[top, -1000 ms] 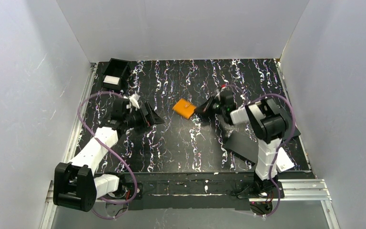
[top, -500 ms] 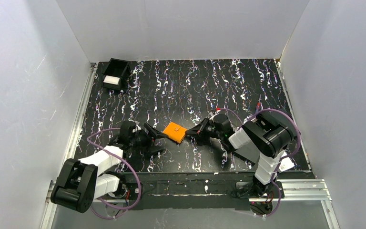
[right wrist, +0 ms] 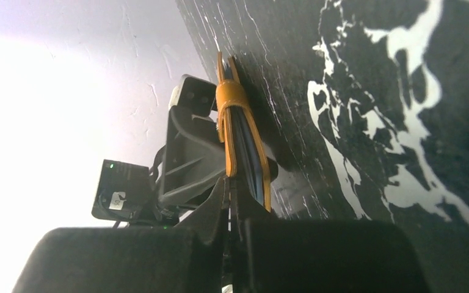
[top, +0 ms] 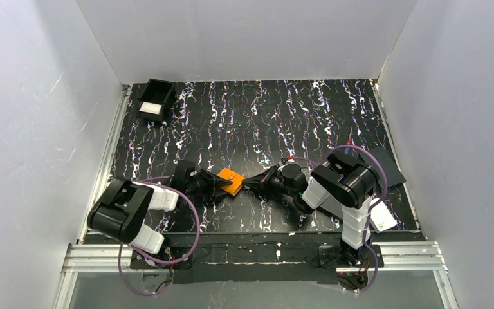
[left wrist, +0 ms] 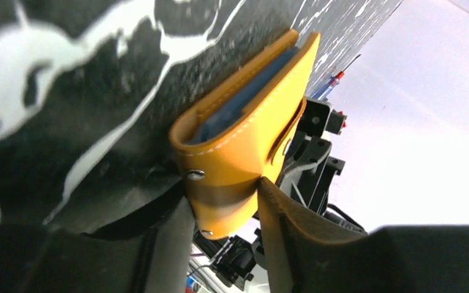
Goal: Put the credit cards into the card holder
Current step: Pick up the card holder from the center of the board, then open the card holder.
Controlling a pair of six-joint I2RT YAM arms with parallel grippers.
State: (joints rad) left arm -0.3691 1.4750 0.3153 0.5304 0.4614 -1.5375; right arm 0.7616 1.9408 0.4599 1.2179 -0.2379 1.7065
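The orange card holder (top: 231, 179) is held on edge just above the mat, between the two grippers. Its pale blue sleeves (left wrist: 220, 125) show inside the fold. My left gripper (top: 215, 185) comes in from the left, and its fingers (left wrist: 281, 226) press both sides of the holder's folded spine. My right gripper (top: 252, 182) is shut on the edge of one cover flap (right wrist: 226, 146) from the opposite side. A white card (top: 383, 219), possibly one of the credit cards, lies flat by the right arm's base.
A black box (top: 156, 100) holding a white block stands at the far left corner. Flat black sheets (top: 386, 168) lie at the right, partly under the right arm. White walls close in the patterned mat (top: 264, 116) on three sides.
The right gripper has carried the card holder from mid-table toward the near edge. The left gripper followed it in and narrowed from wide open onto the holder's folded spine.
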